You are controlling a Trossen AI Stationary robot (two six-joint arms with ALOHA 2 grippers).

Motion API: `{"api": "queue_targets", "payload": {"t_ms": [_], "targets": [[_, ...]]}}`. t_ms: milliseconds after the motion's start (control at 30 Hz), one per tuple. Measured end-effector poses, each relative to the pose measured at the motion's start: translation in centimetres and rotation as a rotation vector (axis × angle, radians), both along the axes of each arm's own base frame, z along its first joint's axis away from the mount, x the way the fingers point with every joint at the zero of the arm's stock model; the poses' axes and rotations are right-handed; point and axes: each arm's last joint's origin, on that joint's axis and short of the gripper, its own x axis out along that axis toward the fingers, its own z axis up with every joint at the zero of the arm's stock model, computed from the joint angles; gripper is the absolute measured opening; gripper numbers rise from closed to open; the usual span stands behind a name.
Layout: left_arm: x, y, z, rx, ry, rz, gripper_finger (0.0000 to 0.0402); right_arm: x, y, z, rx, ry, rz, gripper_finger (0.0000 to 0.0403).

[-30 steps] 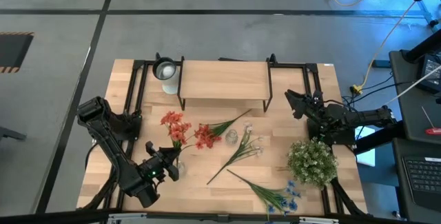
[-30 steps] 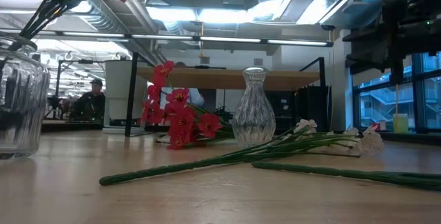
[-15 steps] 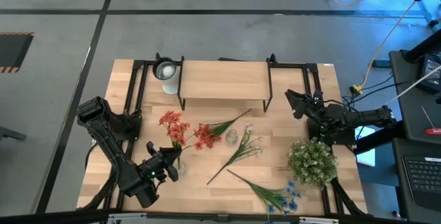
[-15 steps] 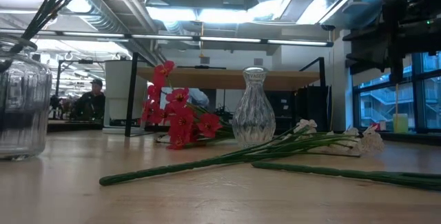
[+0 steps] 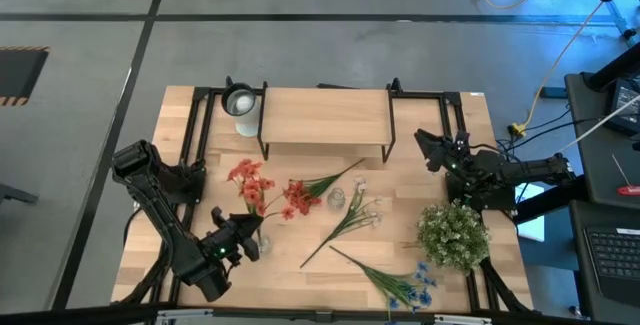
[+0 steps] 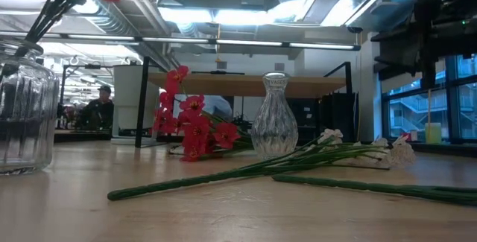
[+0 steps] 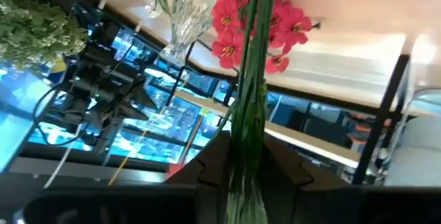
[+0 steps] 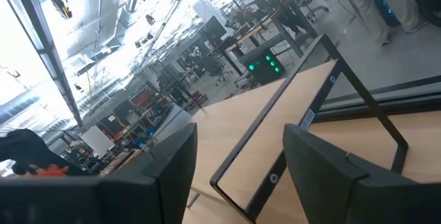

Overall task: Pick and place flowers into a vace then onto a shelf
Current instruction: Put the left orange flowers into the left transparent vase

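My left gripper stands at the table's near left, shut on a bunch of red flowers. Their green stems slant down into the mouth of a ribbed glass jar. A second red flower, a white one and a blue one lie flat on the table. A small clear vase stands upright among them. The shelf stands at the far side. My right gripper waits open at the right, with nothing between its fingers. My left gripper pinches the bundled green stems between its two fingers, well below the blossoms. The stems run out ahead of the fingers, up to the red blossoms, which are lifted clear of the table. The stems' lower ends reach into the jar's mouth.
A bushy green-and-white plant stands at the near right. A round cup sits by the shelf's left end. Black frame legs rise at the table's far corners. Bare wood lies between the white flower and the plant.
The red flowers in my left gripper have tipped a little toward the table's left: the blossoms have swung that way while the stems' lower ends stay in the jar. My left gripper has rolled slightly without changing place.
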Motion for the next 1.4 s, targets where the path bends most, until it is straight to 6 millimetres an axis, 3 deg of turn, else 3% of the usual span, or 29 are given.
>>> {"api": "queue_targets", "payload": {"t_ms": [433, 700, 1200, 1400], "targets": [[-0.1, -0.3, 0.0, -0.032, -0.015, 0.001, 0.0124, 0.0, 0.0, 0.0, -0.001, -0.003, 0.0, 0.0216], [0.2, -1.1, 1.2, -0.091, -0.047, -0.001, 0.0126, 0.0, 0.0, 0.1, 0.001, -0.007, 0.0, 0.0216], [0.4, -1.5, 1.1, -0.304, -0.124, 0.089, 0.0125, 0.0, 0.0, 0.1, 0.001, -0.006, 0.0, 0.0216], [0.7, -2.1, 2.5, -0.422, -0.11, 0.129, 0.0125, 0.0, 0.0, 0.0, -0.001, -0.002, 0.0, 0.0216]]}}
